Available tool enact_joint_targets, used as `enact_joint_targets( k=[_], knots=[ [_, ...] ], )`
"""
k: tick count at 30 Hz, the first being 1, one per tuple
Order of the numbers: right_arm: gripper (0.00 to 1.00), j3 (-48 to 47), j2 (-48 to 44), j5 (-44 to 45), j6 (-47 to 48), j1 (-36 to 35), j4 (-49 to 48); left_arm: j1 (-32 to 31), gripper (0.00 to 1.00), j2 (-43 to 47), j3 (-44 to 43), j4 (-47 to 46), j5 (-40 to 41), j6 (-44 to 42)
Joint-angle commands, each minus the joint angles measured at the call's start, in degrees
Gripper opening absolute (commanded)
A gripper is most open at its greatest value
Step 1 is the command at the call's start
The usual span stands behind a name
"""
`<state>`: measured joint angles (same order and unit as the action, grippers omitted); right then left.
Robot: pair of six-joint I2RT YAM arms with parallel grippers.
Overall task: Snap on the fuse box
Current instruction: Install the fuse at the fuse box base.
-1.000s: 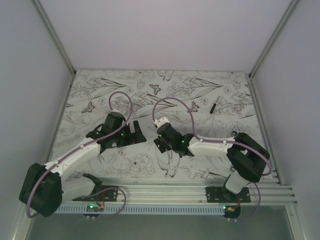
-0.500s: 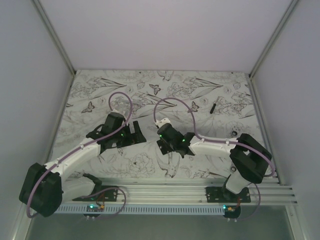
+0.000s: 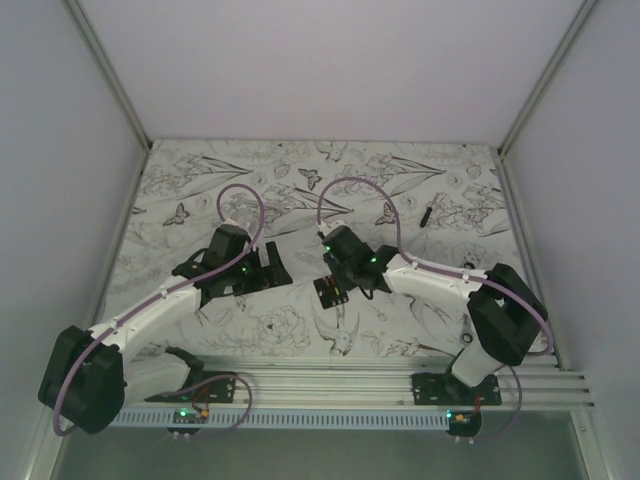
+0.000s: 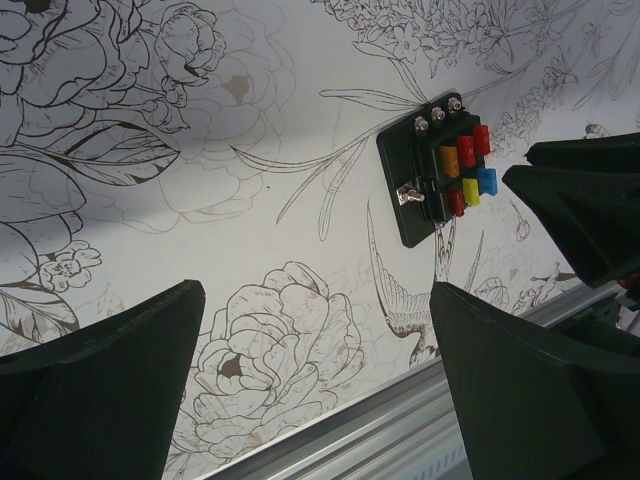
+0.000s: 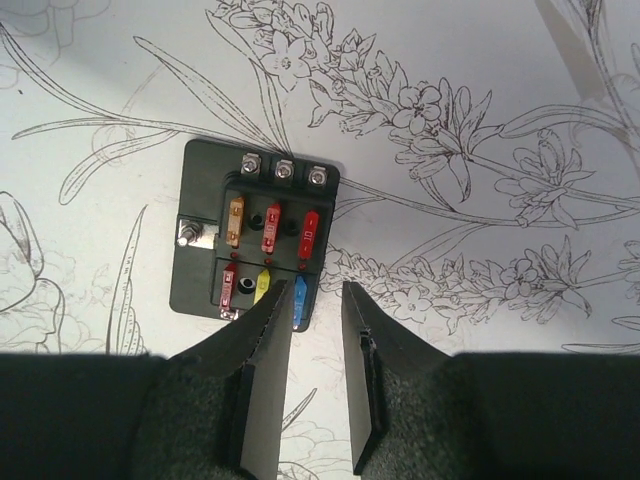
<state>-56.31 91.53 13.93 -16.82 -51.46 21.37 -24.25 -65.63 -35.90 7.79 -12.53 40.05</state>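
- Right, start with the counter (image 3: 180, 190): its flower-printed sheet fills the middle of the top view, and everything in play lies on it or hangs over it.
- Your left tool (image 4: 315, 330) has its jaws spread wide with nothing between them. It hangs left of centre in the top view, apart from the fuse box (image 5: 200, 250).
- Your right tool (image 5: 318, 298) is at the centre of the top view. Its jaws stand a little apart, with a narrow gap, and they grip nothing. In its own wrist view, the finger on the left of the frame overlaps the box's lower edge. You cannot tell whether it touches.
- The fuse box lies flat and face up on the counter. It is left of centre in the right wrist view, upper right in the left wrist view, and just below the right tool in the top view.
- A short black bar (image 3: 427, 214) lies well apart, at the upper right of the top view.
- The fuses (image 5: 269, 228) sit in two rows: orange, red, red above and red, yellow, blue below. The pictures don't settle whether a clear cover is over them.
- As for the step, you look to be at the pressing or checking stage, with neither tool clamped on anything. The next move probably calls for bringing the right tool squarely over the box's face and pressing straight down and evenly, so the box neither tips nor skids.
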Motion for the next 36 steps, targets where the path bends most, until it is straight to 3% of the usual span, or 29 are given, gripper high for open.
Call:
enact_joint_targets(
  k=[1,19,25,36],
  knots=[
    [0.31,-2.40,-0.81,-6.46,-2.12,2.10,2.14,0.69,1.00,-0.55,0.22,1.44,-0.71,-0.06],
    [0.20,-3.23,3.10,-7.47,-3.23,3.30,4.56,0.95,1.00,-0.40,0.39,1.42,-0.97,-0.24],
    [0.00,-3.77,4.43,-7.57,-2.71,3.25,5.03,0.96,1.00,-0.62,0.44,1.42,-1.08,-0.22],
    [0.00,-8.98,11.04,-7.63,0.36,3.08,11.37,0.96,1.00,-1.07,0.40,1.43,-1.18,-0.43]
  ],
)
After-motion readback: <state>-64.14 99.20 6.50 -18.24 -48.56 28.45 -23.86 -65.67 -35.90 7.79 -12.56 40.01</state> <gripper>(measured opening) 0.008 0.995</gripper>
